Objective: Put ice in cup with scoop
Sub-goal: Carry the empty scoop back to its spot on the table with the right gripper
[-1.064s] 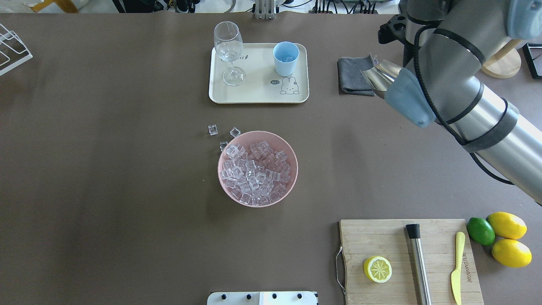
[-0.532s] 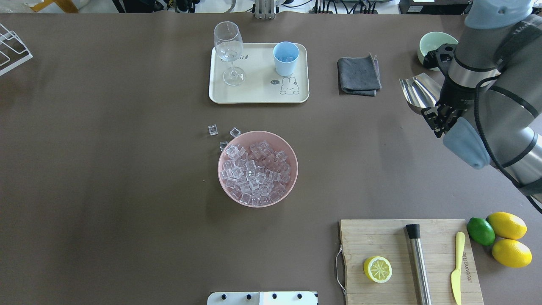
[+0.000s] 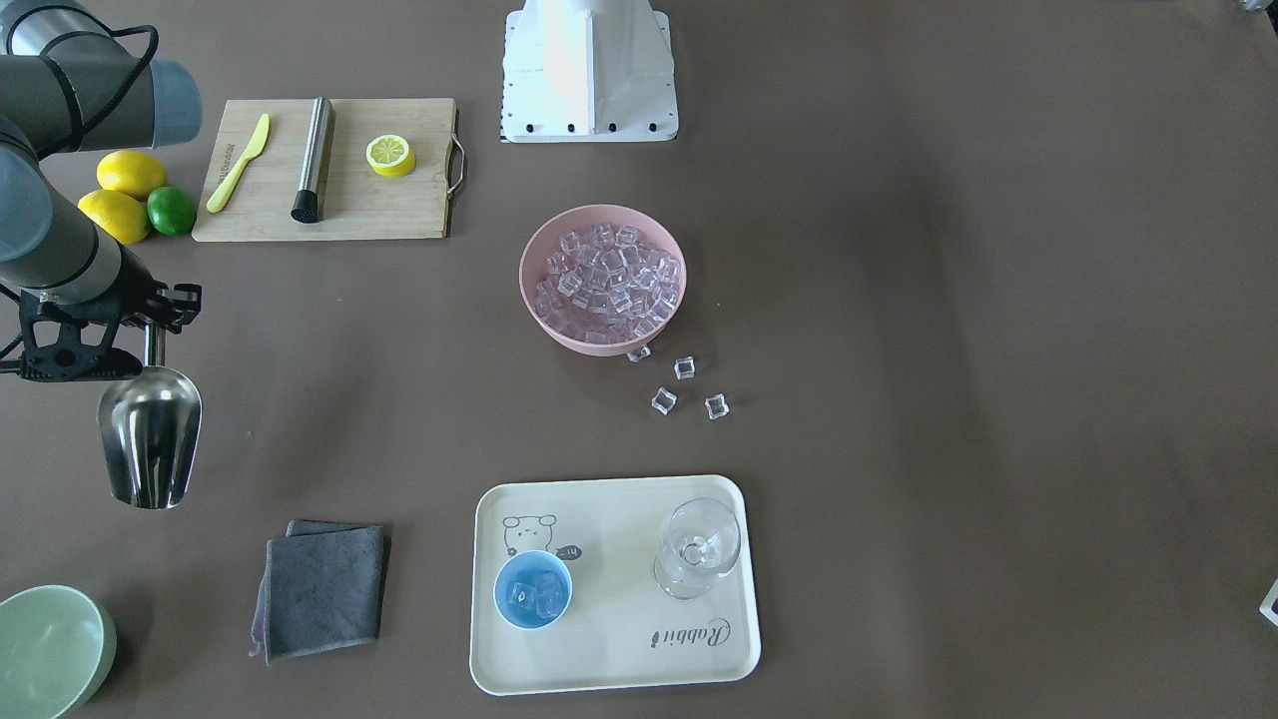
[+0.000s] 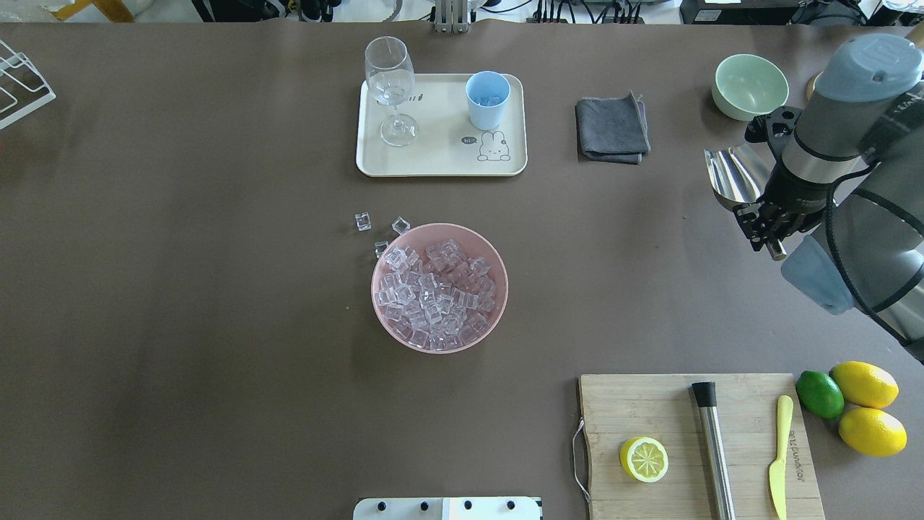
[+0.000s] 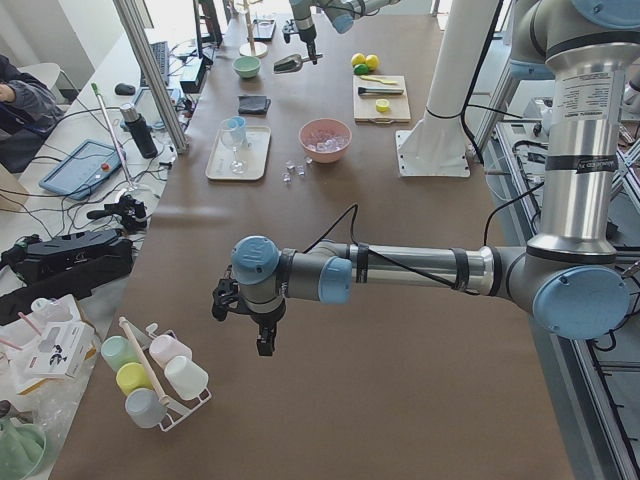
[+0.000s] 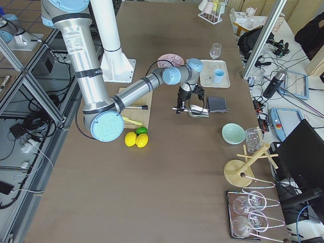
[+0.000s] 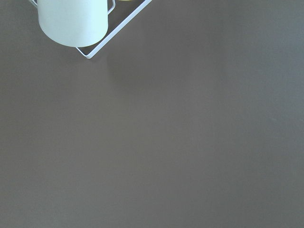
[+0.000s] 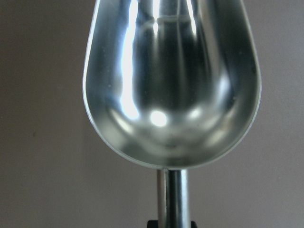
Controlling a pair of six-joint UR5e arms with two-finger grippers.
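Observation:
The steel scoop [image 4: 730, 177] is empty and hangs above the table at the right edge, near the green bowl. My right gripper [image 4: 765, 231] is shut on its handle [image 8: 173, 199]; the right wrist view shows the bare trough [image 8: 171, 85]. The light-blue cup [image 4: 487, 97] stands on the cream tray [image 4: 440, 170] with a few ice cubes in it [image 3: 533, 591]. More ice [image 4: 437, 292] fills the pink bowl [image 4: 375, 289] at the table's middle. Several loose cubes [image 4: 362, 221] lie beside the bowl. My left gripper [image 5: 265, 345] shows only in the exterior left view, so I cannot tell its state.
A stemmed glass [image 4: 390, 79] stands on the tray. A grey cloth [image 4: 612, 130] and a pale green bowl [image 4: 749, 85] lie near the scoop. The cutting board [image 4: 650, 404] holds a lemon half, a steel cylinder [image 4: 713, 448] and a yellow knife. Lemons and a lime [image 4: 819, 393] sit beside it.
My right arm has carried the scoop to the right, from beside the grey cloth to the table's right edge, and turned it. The green bowl has come into sight.

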